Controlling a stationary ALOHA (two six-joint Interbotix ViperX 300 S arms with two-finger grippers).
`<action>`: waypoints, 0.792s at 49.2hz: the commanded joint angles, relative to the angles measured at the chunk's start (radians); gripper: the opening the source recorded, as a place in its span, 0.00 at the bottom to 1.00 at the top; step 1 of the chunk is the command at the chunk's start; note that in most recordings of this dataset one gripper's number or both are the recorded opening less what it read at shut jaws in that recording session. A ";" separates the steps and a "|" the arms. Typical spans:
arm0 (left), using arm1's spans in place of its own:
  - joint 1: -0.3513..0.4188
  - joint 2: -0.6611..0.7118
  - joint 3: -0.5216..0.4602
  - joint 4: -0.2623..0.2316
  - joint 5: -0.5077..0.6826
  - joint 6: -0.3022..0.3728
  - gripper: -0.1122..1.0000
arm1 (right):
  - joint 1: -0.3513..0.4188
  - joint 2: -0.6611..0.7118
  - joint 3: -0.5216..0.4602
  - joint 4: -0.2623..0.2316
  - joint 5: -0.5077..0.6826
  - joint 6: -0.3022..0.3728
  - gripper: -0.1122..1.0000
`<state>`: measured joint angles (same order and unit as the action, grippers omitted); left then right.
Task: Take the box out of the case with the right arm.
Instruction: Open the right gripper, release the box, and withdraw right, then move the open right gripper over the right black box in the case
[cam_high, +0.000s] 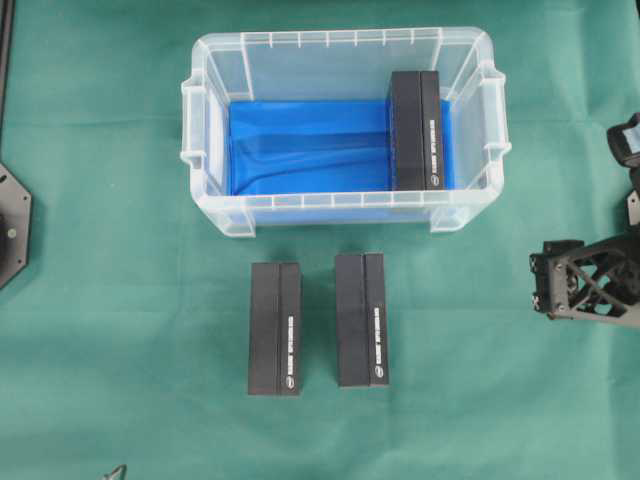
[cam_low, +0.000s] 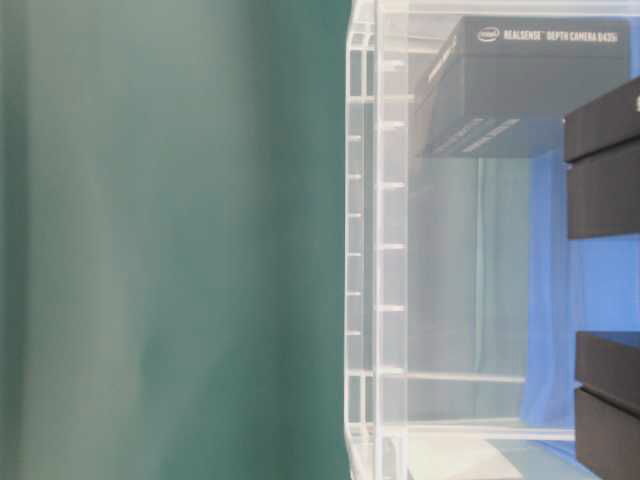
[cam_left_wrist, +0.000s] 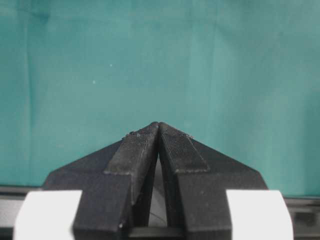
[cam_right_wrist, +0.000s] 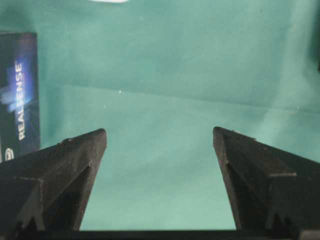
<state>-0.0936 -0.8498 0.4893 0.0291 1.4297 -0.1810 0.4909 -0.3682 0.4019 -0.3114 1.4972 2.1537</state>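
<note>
The right claw (cam_right_wrist: 160, 137) hangs with its jaws spread wide and empty, while the left claw (cam_left_wrist: 158, 125) is pinched closed.

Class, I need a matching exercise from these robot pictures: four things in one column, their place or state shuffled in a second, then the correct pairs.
Things:
1. left gripper
2. right gripper
3. blue sheet
4. case

Place or state:
A. lines the bin's bottom
B. shut, over bare green cloth
C. holds one black RealSense box
D. open, holding nothing

Pairs: 1-B, 2-D, 3-A, 4-C
</note>
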 joint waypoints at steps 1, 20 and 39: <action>-0.003 0.006 -0.011 0.002 -0.003 0.002 0.12 | -0.006 -0.014 -0.006 -0.020 -0.008 -0.002 0.89; -0.003 0.008 -0.012 0.002 -0.005 0.002 0.12 | -0.225 -0.060 0.028 -0.021 -0.048 -0.261 0.89; -0.003 0.008 -0.011 0.002 -0.005 0.002 0.12 | -0.592 -0.140 0.069 0.009 -0.110 -0.638 0.89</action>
<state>-0.0936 -0.8483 0.4893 0.0291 1.4297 -0.1795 -0.0491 -0.4955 0.4786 -0.3114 1.3959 1.5555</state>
